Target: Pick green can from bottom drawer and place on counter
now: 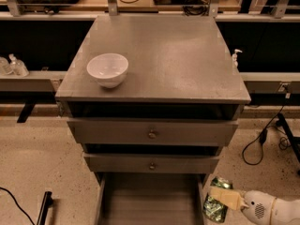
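Note:
The green can (213, 210), shiny and crinkled-looking, is held at the lower right, just outside the right wall of the open bottom drawer (150, 198) and above the floor. My gripper (221, 197) reaches in from the bottom right corner. A pale finger (227, 198) lies across the can's upper part, shut on it. The drawer's grey tray shows nothing inside in its visible part. The counter (164, 50) is the broad grey top above, well higher than the can.
A white bowl (108, 69) stands on the counter's left front. A small pump bottle (236, 57) sits by its right edge. Two shallower drawers (152, 134) with knobs are slightly open. Cables (260, 144) lie on the floor at right.

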`<state>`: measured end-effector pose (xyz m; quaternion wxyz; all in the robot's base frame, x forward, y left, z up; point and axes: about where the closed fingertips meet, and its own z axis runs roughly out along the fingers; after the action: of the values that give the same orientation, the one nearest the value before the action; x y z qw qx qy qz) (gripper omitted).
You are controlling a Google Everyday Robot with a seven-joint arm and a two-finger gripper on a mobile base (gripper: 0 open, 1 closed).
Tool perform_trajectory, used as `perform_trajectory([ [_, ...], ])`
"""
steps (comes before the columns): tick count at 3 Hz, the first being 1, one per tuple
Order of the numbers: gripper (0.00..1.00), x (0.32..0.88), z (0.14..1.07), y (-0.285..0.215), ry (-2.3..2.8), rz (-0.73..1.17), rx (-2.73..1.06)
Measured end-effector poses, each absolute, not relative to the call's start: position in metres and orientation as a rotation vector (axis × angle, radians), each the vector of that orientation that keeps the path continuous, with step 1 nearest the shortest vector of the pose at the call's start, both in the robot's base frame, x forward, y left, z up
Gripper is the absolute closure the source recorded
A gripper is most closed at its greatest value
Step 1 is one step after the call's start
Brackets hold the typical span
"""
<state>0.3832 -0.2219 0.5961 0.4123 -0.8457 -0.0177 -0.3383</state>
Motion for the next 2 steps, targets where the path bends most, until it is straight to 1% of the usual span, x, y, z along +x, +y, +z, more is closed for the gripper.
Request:
perform_trajectory([
  [1, 1.00, 0.383, 0.595, -0.222, -0.042, -0.850, -2.128],
  [2, 1.00, 0.396, 0.610, -0.228, -0.081, -0.957, -2.127],
])
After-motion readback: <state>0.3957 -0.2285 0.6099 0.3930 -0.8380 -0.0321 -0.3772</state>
